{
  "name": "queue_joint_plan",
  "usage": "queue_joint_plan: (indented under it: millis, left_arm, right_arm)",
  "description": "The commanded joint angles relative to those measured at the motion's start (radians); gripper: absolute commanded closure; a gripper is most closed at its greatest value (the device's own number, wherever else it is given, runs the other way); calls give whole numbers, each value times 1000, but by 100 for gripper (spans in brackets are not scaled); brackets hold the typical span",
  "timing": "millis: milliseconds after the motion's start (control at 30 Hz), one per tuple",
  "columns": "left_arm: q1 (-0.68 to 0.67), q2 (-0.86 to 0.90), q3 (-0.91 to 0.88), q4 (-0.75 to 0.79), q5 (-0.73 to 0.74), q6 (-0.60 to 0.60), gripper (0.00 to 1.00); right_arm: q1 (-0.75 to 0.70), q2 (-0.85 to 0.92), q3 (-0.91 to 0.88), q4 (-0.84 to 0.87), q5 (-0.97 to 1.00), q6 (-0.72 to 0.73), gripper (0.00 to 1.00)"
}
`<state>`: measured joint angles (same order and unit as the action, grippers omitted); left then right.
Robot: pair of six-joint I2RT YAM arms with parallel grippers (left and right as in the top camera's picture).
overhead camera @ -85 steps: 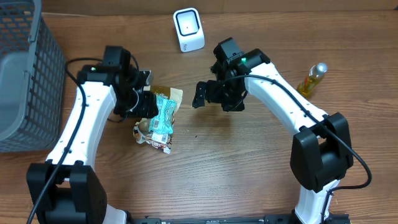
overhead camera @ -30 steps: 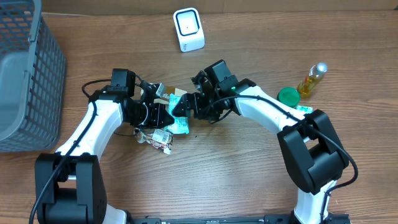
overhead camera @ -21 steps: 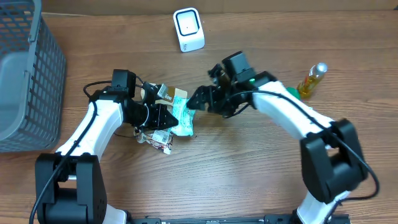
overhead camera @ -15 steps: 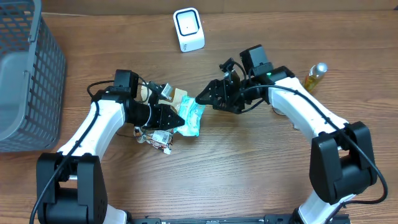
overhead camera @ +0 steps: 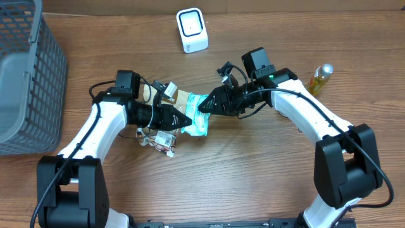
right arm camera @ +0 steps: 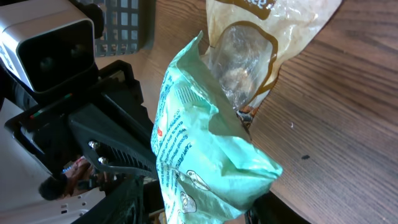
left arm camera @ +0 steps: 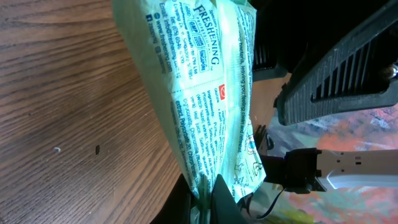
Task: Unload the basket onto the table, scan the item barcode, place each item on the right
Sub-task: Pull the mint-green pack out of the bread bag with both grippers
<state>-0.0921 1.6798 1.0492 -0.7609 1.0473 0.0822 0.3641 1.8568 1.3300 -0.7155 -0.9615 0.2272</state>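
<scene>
A green wipes packet (overhead camera: 197, 117) hangs above the table between both arms. My left gripper (overhead camera: 185, 120) is shut on its crimped end seam, seen up close in the left wrist view, where the packet (left arm camera: 211, 93) shows small printed text and the gripper (left arm camera: 208, 200) pinches the seam. My right gripper (overhead camera: 204, 106) has come in from the right, and its jaws are part open around the packet's other end (right arm camera: 199, 162), which fills the gap of the gripper (right arm camera: 193, 211). I see a barcode on the small wrapper in the overhead view. The white scanner (overhead camera: 192, 30) stands at the table's far edge.
A brown snack bag (overhead camera: 174, 96) lies just behind the packet, also seen in the right wrist view (right arm camera: 261, 50). A small wrapper (overhead camera: 158, 140) lies below the left arm. A grey basket (overhead camera: 25, 76) stands at the far left and a yellow bottle (overhead camera: 318, 79) at the right.
The left gripper has turned and carried the packet rightward. The right gripper backed off, then came in again and narrowed its jaws around the packet's free end.
</scene>
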Motion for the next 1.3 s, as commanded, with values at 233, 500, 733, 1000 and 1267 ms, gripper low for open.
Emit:
queue_joint_plan:
  millis: [233, 500, 733, 1000, 1267]
  left_arm:
    - [-8, 0, 12, 5, 50, 42, 96]
    - [-8, 0, 12, 5, 63, 49, 96]
    - [-6, 0, 12, 6, 203, 124, 96]
    - [-6, 0, 12, 1, 171, 128, 96]
    - [-7, 0, 12, -27, 40, 128, 96]
  right_arm:
    - [10, -16, -4, 58, -34, -19, 42]
    - [10, -16, -4, 98, -27, -19, 41]
    - [10, -15, -4, 98, 45, -19, 38]
    - [9, -15, -4, 91, 40, -19, 70]
    - [9, -15, -4, 85, 40, -24, 96]
